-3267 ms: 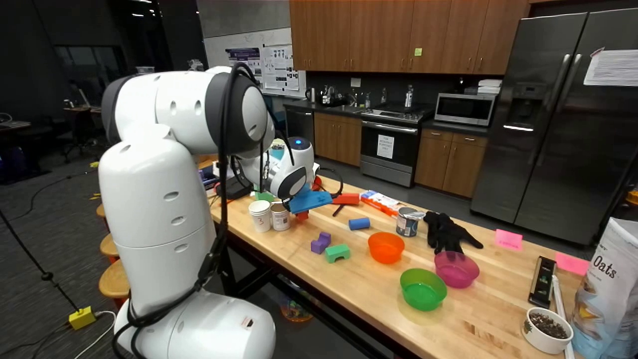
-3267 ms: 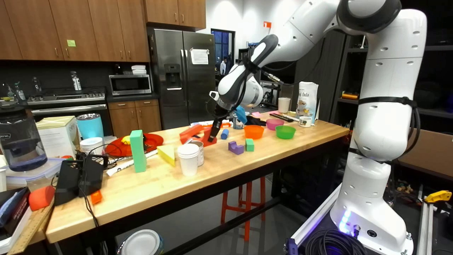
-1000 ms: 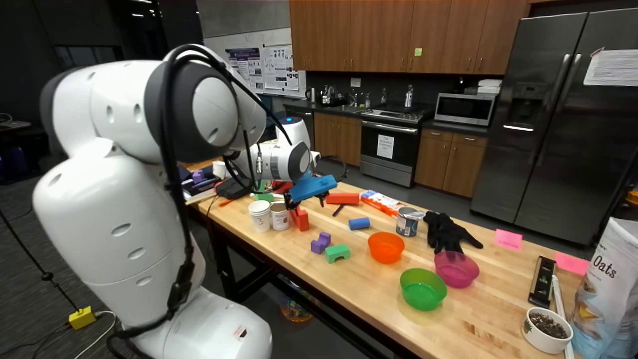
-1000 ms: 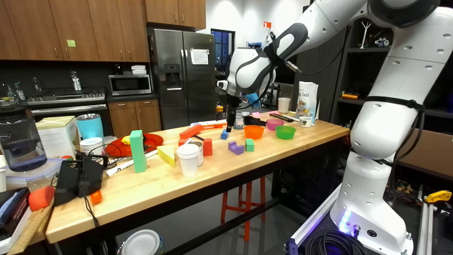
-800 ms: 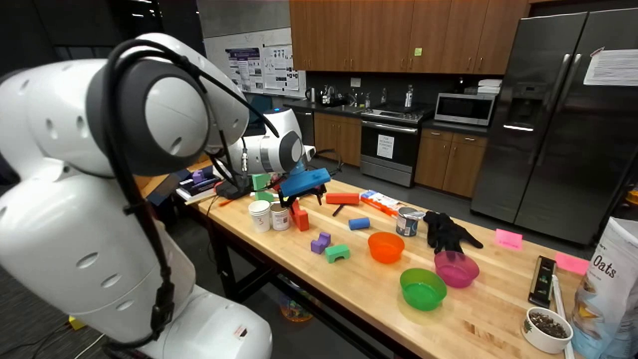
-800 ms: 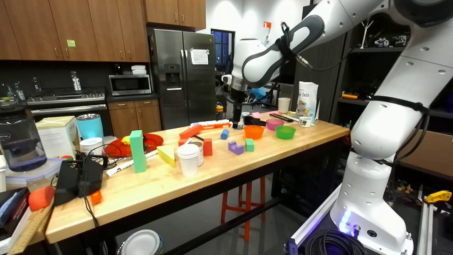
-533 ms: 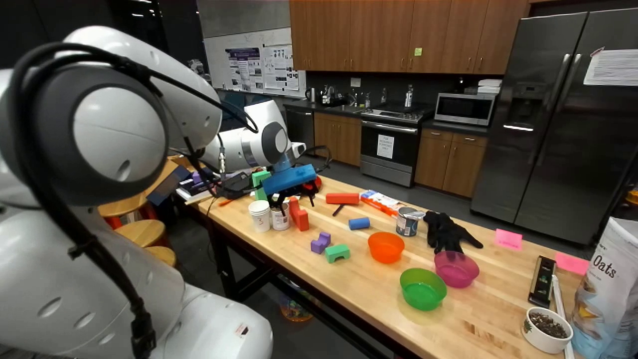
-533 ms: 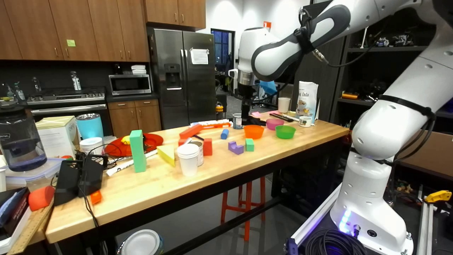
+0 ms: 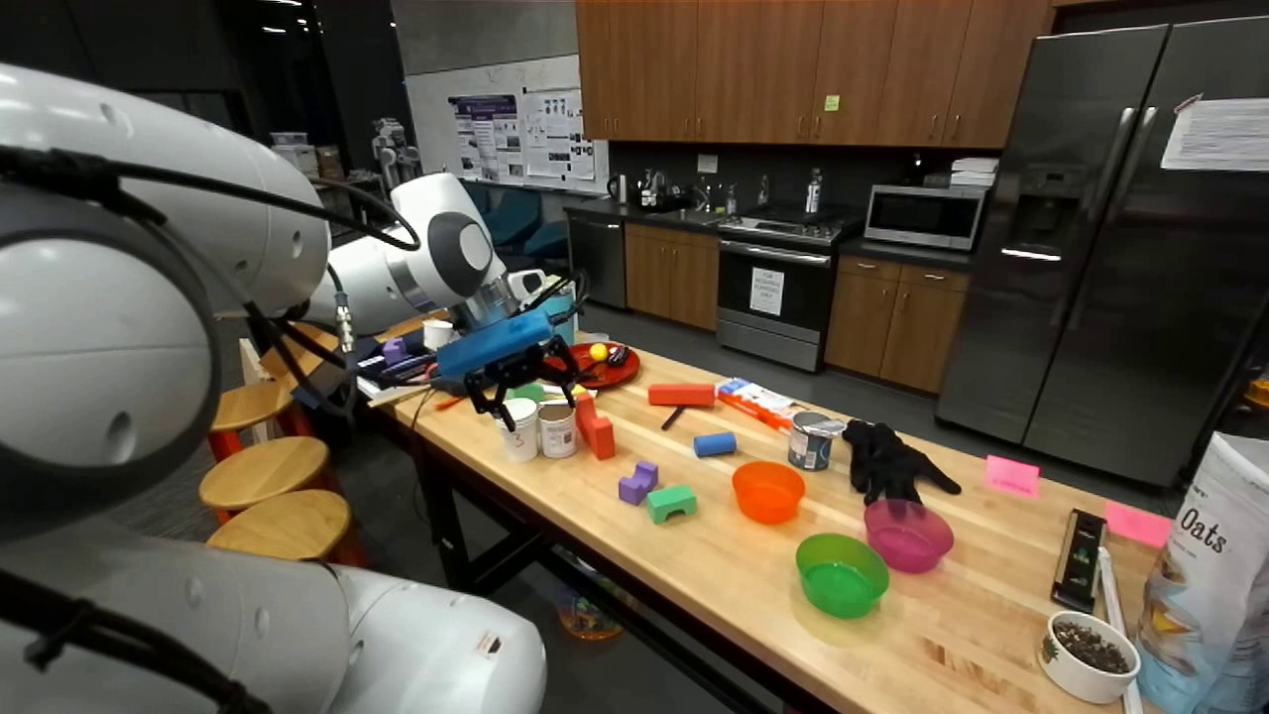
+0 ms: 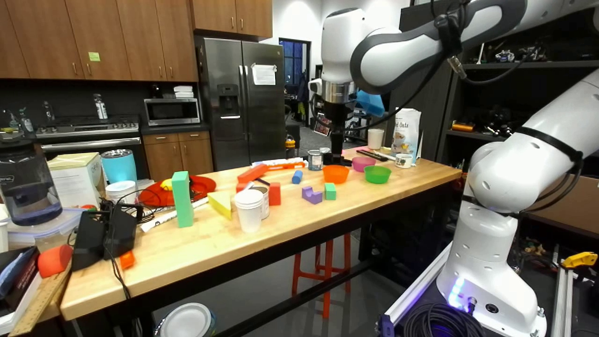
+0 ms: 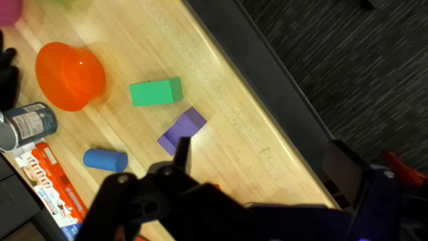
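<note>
Wood tbl [image 9: 714,570] below; arm [image 10: 393,58] bent, gripper [image 9: 541,415] ptg dn, fingers [image 11: 182,152] apart.

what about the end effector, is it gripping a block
No, in an exterior view the end effector has its jaws spread apart with nothing held between them.

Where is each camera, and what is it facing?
In an exterior view: near the oats bag, facing across the table to the oven; arm and end effector show.
In an exterior view: near the ruler, facing along the table to the refrigerator; arm and base show.
Wrist view: on the wrist, facing down at the table; fingers show.
Both exterior views share the refrigerator; all three, the orange bowl.
</note>
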